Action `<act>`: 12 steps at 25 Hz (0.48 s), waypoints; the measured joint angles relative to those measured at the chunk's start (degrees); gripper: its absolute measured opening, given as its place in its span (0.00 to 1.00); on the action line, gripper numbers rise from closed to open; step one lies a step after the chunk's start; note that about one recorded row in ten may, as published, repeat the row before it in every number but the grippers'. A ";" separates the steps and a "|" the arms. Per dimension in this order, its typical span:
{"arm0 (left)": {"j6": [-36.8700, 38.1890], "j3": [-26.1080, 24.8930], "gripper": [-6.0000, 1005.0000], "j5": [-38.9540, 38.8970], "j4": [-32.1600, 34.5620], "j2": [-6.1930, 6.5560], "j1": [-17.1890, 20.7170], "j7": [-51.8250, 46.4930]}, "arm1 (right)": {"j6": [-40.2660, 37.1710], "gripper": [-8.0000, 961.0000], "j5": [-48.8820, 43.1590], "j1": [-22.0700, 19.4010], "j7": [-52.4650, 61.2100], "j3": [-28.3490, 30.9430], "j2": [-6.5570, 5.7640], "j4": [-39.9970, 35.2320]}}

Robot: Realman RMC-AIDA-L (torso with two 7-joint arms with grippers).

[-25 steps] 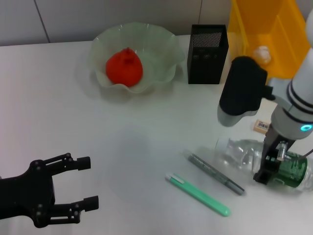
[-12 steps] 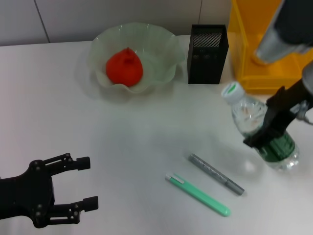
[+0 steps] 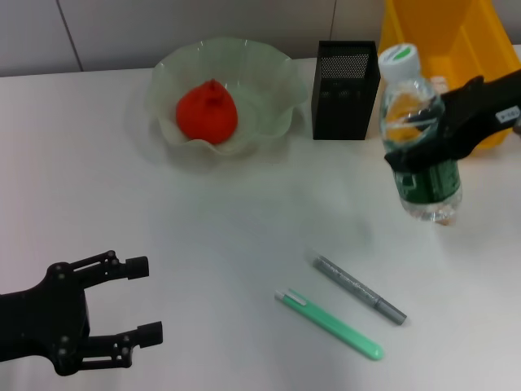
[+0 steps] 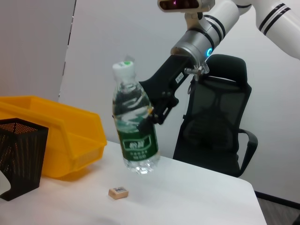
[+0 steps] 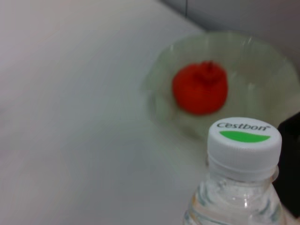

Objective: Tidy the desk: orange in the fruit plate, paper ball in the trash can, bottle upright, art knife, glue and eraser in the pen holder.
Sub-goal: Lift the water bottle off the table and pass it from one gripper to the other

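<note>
Already the orange lay in the fruit plate, while the right tool held the bottle upright above the counter; eraser, green art knife and grey glue pen remained out, the left tool wide open.

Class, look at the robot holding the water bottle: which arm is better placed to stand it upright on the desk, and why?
The right. Its claw already grips the bottle, nearly upright and lifted above the desk. The left claw sits open at the near left edge, far from it.
</note>
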 joint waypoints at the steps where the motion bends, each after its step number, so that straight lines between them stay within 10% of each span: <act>1: 0.08 -0.12 0.86 0.00 0.00 -0.04 0.09 0.01 | 0.66 0.83 0.81 -0.16 -0.46 0.61 0.00 -0.05; 12: 0.12 -0.86 0.86 0.00 -0.02 -0.04 0.10 0.18 | 10.15 0.83 11.82 -5.27 -5.93 1.66 0.08 2.99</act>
